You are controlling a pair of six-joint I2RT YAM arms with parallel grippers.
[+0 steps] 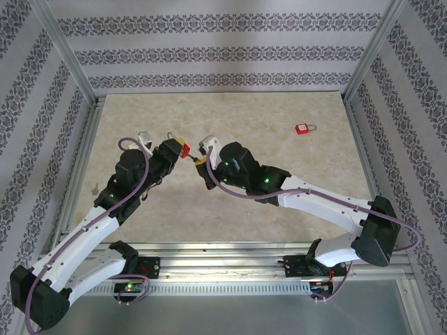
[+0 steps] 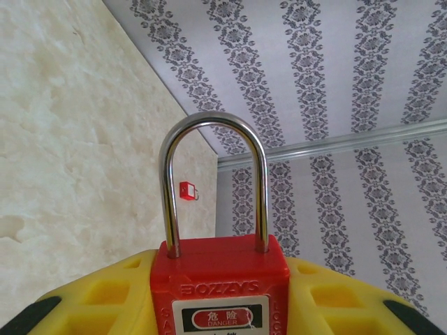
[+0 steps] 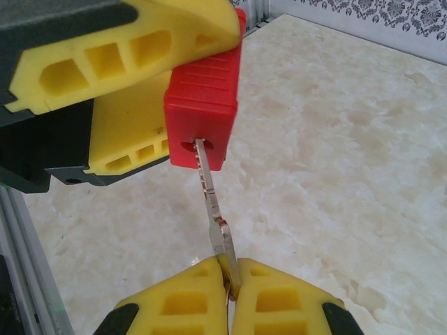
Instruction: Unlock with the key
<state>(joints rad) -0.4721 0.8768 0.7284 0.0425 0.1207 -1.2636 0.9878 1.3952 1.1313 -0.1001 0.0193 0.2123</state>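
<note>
Padlock [image 2: 218, 269] body matt plastic — shackle [image 2: 213, 121] glossy metal.

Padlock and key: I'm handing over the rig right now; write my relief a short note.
Left gripper: jaws shut on the red padlock.
Right gripper: jaws shut on the key, pinched by its head.
Done: key tip is in the keyhole, most of the blade outside.
Left: push it in fully, turn, and free the shackle, seated on both sides.
A second padlock lies far right on the table.
</note>
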